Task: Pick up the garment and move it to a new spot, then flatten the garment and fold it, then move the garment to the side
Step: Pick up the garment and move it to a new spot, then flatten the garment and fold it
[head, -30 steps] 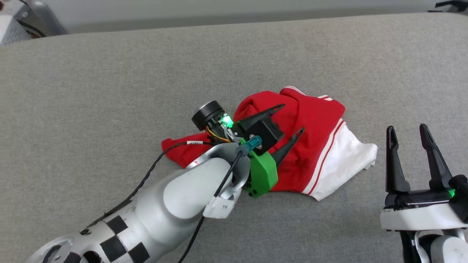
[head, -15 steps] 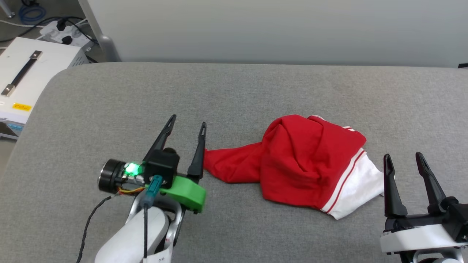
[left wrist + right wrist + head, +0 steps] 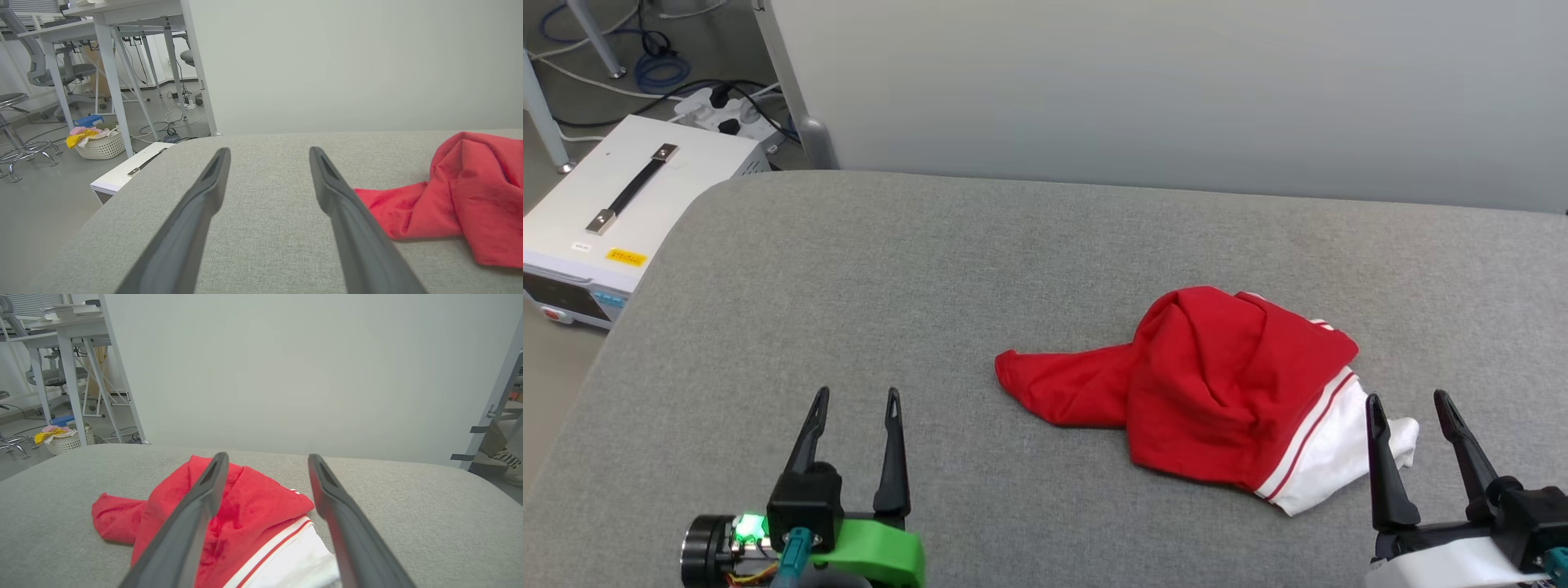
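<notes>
- Lying crumpled on the grey padded table (image 3: 915,269), the garment (image 3: 1217,392) sits toward 4 o'clock in the head view, with its white sleeve (image 3: 1327,469) at its own 5 o'clock end.
- The left gripper (image 3: 858,394), at 7 o'clock, has its fingers spread apart, empty, well apart from the cloth.
- The right gripper (image 3: 1406,398), at 4 o'clock, is spread and empty, its tips just beside the white sleeve.

No writing can be read anywhere. The yellow sticker (image 3: 627,258) on the white box (image 3: 662,184) at the far left is too small to make out.
</notes>
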### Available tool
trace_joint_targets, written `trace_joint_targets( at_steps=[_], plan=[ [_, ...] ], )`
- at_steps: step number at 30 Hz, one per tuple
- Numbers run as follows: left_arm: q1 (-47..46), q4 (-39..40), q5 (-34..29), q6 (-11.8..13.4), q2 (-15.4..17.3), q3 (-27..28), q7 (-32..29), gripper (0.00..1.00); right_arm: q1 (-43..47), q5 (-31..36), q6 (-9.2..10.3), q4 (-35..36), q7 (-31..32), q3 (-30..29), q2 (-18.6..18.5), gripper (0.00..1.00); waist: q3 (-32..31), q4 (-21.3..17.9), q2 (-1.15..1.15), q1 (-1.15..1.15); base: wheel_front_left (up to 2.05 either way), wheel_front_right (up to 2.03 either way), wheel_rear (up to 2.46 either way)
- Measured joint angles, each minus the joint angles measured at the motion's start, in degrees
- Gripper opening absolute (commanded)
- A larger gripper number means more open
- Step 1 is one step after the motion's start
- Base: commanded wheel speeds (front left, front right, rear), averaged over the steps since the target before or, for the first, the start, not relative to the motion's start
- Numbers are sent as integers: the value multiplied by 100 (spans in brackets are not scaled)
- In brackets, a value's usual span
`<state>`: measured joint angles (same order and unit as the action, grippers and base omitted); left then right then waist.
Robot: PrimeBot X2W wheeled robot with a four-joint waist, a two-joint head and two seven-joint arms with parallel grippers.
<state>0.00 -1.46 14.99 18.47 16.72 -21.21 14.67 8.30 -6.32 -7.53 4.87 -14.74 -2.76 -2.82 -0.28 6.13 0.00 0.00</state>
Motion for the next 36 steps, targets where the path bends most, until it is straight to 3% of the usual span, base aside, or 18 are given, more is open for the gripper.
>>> trace_joint_targets(
  at_steps=[8, 22, 36],
  plan=[
    [419, 23, -352, -365, -359, 498, 0, 100, 246, -52, 0, -151, 0, -24, 0, 100, -170, 4, 0, 0, 0, 0, 0],
    [645, -9, -781, -872, -716, 1109, 0, 100, 339, -153, 0, -269, 0, -30, 0, 100, -277, -12, 0, 0, 0, 0, 0],
    [673, -89, -1053, -1151, -936, 1338, 0, 100, 289, -67, 0, -261, 0, -104, 0, 100, -204, -54, 0, 0, 0, 0, 0]
  ],
)
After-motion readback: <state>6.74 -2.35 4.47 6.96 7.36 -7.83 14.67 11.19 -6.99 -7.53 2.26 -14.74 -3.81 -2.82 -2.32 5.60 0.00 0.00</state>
